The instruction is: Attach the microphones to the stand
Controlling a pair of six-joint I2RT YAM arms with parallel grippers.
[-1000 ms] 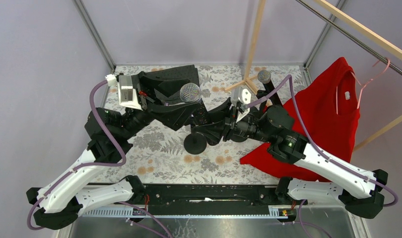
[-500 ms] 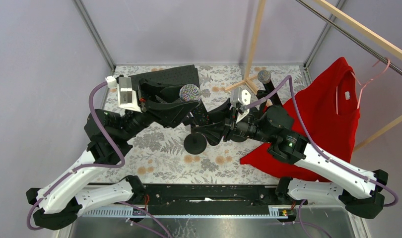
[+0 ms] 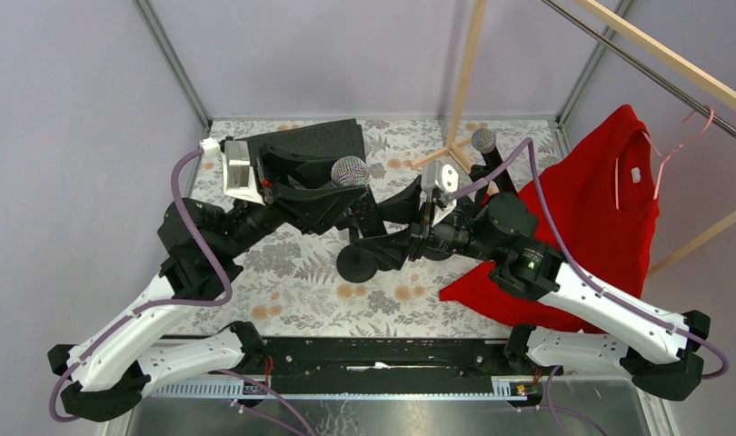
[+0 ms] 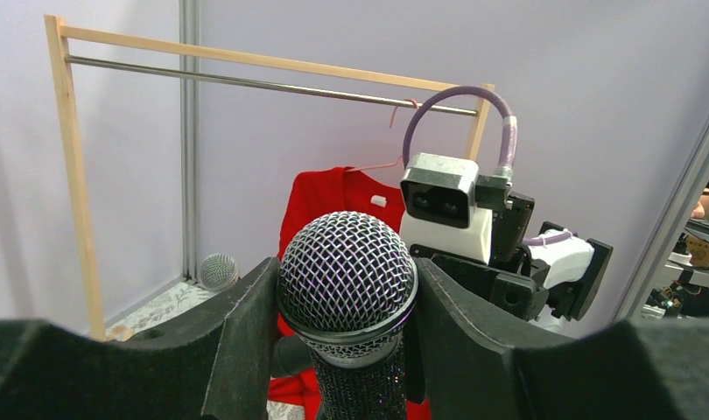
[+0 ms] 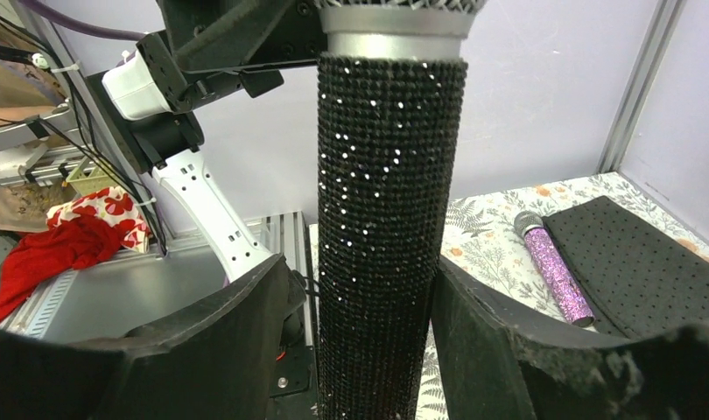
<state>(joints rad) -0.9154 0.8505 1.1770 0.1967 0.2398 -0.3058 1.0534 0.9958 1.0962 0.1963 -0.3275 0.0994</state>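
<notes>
My left gripper (image 4: 345, 267) is shut on the grey mesh head of a microphone (image 3: 350, 170) with a black glitter body and holds it upright. My right gripper (image 5: 360, 262) stands open around that black body (image 5: 382, 227), with a gap on one side. In the top view it sits on the body (image 3: 375, 247), below my left gripper. A second microphone (image 3: 483, 141) stands tilted at the back right and also shows in the left wrist view (image 4: 219, 271). A purple glitter microphone (image 5: 557, 271) lies on the table.
A black mat (image 3: 319, 141) lies at the back left, next to the purple microphone. A red shirt (image 3: 582, 218) is spread at the right under a wooden clothes rack (image 3: 469, 64) with a pink hanger (image 3: 682, 136). Metal frame posts stand at the back corners.
My left wrist has stayed almost in place with the microphone head still in it. My right gripper has stayed at the same height on the body.
</notes>
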